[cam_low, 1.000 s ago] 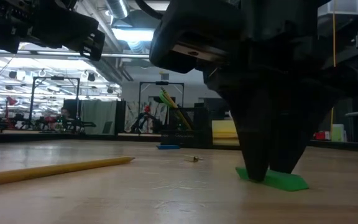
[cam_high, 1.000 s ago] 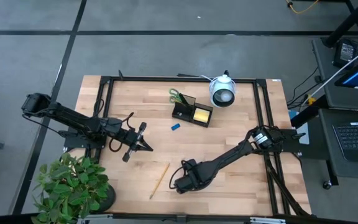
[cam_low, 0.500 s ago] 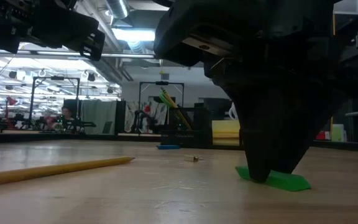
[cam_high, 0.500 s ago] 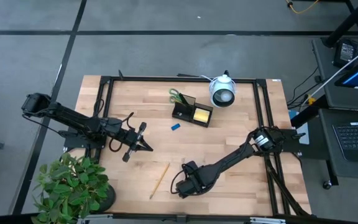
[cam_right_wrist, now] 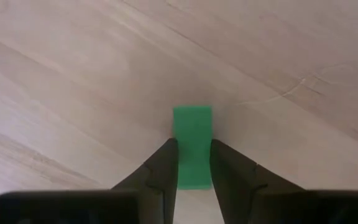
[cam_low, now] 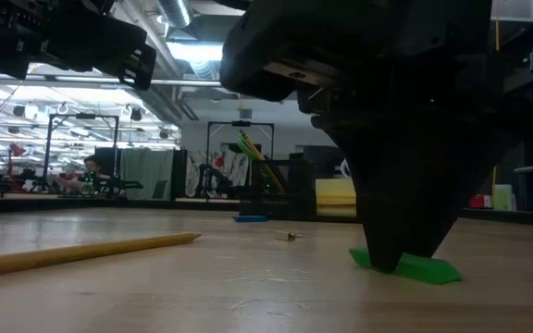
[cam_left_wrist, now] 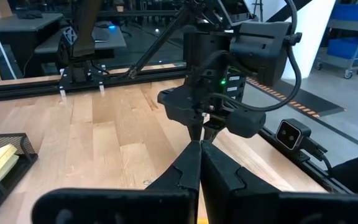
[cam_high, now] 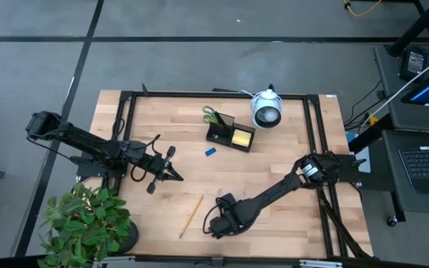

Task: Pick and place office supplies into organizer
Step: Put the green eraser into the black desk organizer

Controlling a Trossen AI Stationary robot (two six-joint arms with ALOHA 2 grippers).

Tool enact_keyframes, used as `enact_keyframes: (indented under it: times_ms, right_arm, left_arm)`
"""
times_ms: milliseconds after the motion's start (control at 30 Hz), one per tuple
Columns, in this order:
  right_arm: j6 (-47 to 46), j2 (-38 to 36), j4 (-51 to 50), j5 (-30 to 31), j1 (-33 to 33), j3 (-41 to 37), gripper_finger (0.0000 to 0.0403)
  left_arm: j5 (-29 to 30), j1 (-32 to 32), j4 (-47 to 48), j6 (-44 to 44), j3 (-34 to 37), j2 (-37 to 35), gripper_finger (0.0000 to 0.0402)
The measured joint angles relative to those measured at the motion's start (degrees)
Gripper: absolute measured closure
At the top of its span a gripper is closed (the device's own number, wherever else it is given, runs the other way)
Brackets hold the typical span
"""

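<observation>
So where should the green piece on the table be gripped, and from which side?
Across its two long edges, coming straight down from above. The green piece lies flat on the table and is thin, so only its narrow width fits between jaws. The right gripper already straddles it that way.

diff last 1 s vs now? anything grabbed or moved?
Right gripper has crept toward the table's near edge and now straddles the green piece, which still lies flat on the table; jaws on either side, no lift yet. Left gripper, shut, has not moved. Pencil, blue piece and organizer unchanged.
</observation>
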State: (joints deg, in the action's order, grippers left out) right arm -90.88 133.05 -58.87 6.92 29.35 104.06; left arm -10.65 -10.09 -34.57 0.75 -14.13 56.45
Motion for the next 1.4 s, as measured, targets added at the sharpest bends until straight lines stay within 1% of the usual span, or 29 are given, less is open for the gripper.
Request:
enact_keyframes:
  times_ms: [100, 167, 267, 433, 567, 667, 767, 867, 967, 1200, 1400]
  right_arm:
    - [0.7, 0.3, -2.0, 1.0, 0.0, 2.1, 0.0312]
    - [1.4, 0.6, -4.1, 3.0, -0.2, 3.3, 0.0312]
    - [1.5, 0.5, -4.0, 4.7, -0.4, 4.8, 0.0312]
    - [1.8, 0.5, -5.4, 5.0, -0.4, 6.9, 0.0312]
    - [4.7, 0.4, -5.9, 6.8, -1.2, 9.7, 0.0312]
    - [7.4, 0.3, -7.9, 8.8, -1.7, 12.6, 0.0312]
    - [8.7, 0.2, -11.1, 12.6, -2.1, 16.1, 0.0312]
    - [11.1, 0.2, -14.0, 18.0, -2.4, 20.0, 0.0312]
    - [14.0, 0.2, -17.6, 21.1, -3.0, 23.8, 0.0312]
    - [22.5, 0.1, -23.9, 22.7, -6.1, 30.4, 0.0312]
    - [30.3, -0.2, -23.3, 24.0, -9.4, 30.9, 0.0312]
  left_arm:
    - [0.0, 0.0, 0.0, 0.0, 0.0, 0.0, 0.0399]
    - [0.0, 0.0, 0.0, 0.0, 0.0, 0.0, 0.04]
    - [0.0, 0.0, 0.0, 0.0, 0.0, 0.0, 0.0399]
    - [0.0, 0.0, 0.0, 0.0, 0.0, 0.0, 0.0396]
    - [0.0, 0.0, 0.0, 0.0, 0.0, 0.0, 0.0399]
    - [0.0, 0.0, 0.0, -0.2, 0.0, 0.0, 0.0399]
    - [0.0, 0.0, 0.0, -0.6, 0.0, 0.0, 0.0397]
    - [0.0, 0.0, 0.0, -1.4, 0.0, 0.0, 0.0396]
    - [0.0, 0.0, 0.0, -1.5, 0.0, 0.0, 0.0398]
    - [0.0, 0.0, 0.0, -2.1, 0.0, 0.0, 0.0398]
    - [0.0, 0.0, 0.0, -2.6, 0.0, 0.0, 0.0398]
